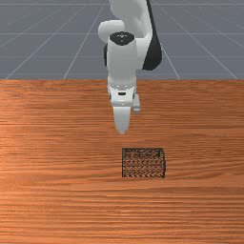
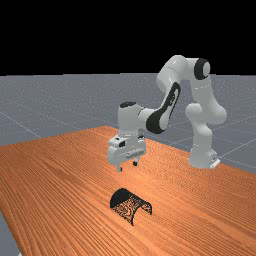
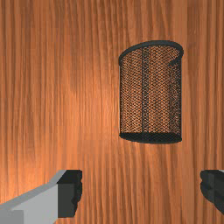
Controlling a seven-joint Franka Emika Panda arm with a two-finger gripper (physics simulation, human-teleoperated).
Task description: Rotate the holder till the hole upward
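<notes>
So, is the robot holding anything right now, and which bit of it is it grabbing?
Nothing is held. The gripper is open above the table, and the black mesh holder lies on its side, touched by neither finger.

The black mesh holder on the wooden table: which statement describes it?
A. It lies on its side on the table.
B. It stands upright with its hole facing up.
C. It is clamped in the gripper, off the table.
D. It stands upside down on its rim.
A: the mesh holder lies lengthwise with its curved wall along the table, while the open gripper hovers apart from it.
</notes>
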